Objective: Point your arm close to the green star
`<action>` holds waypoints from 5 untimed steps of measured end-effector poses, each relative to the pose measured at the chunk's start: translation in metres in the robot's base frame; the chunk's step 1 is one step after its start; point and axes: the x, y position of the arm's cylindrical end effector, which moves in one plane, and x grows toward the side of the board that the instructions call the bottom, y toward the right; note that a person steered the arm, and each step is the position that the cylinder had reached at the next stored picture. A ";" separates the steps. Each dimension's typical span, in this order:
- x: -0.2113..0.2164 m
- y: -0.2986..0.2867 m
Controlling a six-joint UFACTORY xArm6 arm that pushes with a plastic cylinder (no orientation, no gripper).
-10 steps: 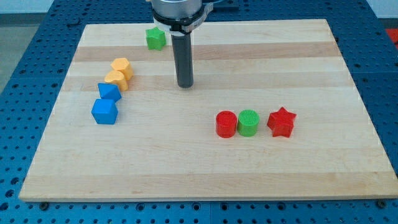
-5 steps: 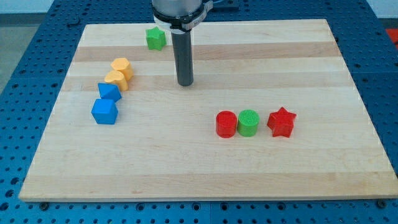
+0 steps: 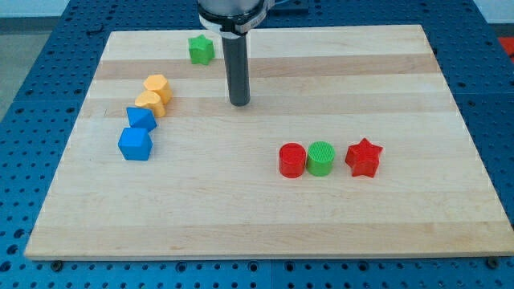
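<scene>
The green star lies near the view's top edge of the wooden board, left of centre. My rod comes down from the view's top and my tip rests on the board below and to the right of the star, well apart from it. My tip touches no block.
Two orange blocks and two blue blocks form a line at the view's left. A red cylinder, a green cylinder and a red star stand in a row at the lower right of centre.
My tip has moved a little toward the view's top, slightly nearer the green star. No block has moved.
</scene>
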 end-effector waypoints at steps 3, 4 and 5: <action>-0.007 0.000; -0.010 0.000; -0.014 0.000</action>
